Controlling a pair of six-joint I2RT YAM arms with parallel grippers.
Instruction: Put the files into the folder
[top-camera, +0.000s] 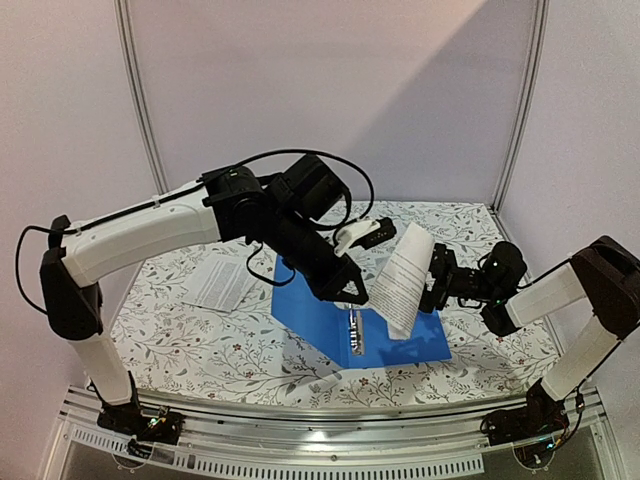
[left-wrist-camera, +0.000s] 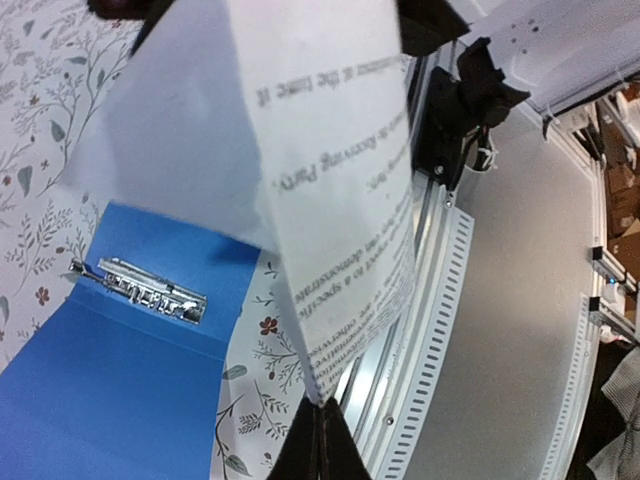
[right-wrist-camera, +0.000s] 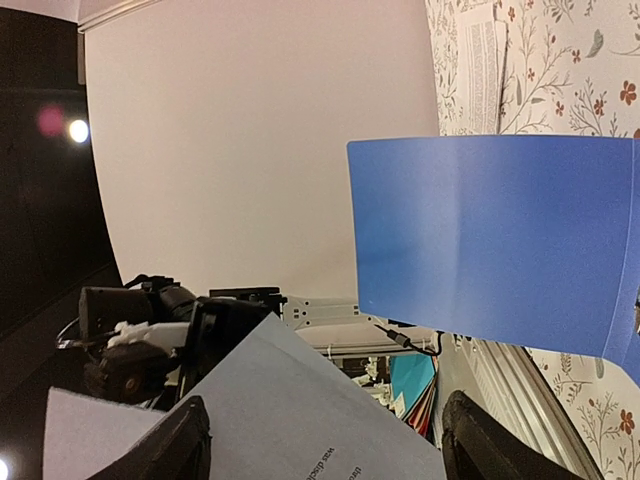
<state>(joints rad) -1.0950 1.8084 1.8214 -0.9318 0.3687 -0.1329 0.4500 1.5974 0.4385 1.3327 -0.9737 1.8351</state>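
Observation:
The blue folder (top-camera: 330, 318) lies open on the flowered table, its metal rings (left-wrist-camera: 140, 285) bare; its cover (right-wrist-camera: 490, 240) also shows in the right wrist view. One file (top-camera: 405, 280), a printed sheet, hangs upright above the folder's right half. My left gripper (left-wrist-camera: 322, 408) is shut on this sheet's (left-wrist-camera: 330, 200) lower corner. My right gripper (top-camera: 432, 290) is at the sheet's right edge, jaws open, and the sheet (right-wrist-camera: 300, 410) lies between its fingers (right-wrist-camera: 185, 440). A second file (top-camera: 222, 282) lies flat on the table left of the folder.
A white and black camera mount sits on my left wrist. A metal rail (top-camera: 330, 440) runs along the table's near edge. Pale walls (top-camera: 320, 90) close the back and the sides. The left arm (top-camera: 150, 230) reaches over the table's left half.

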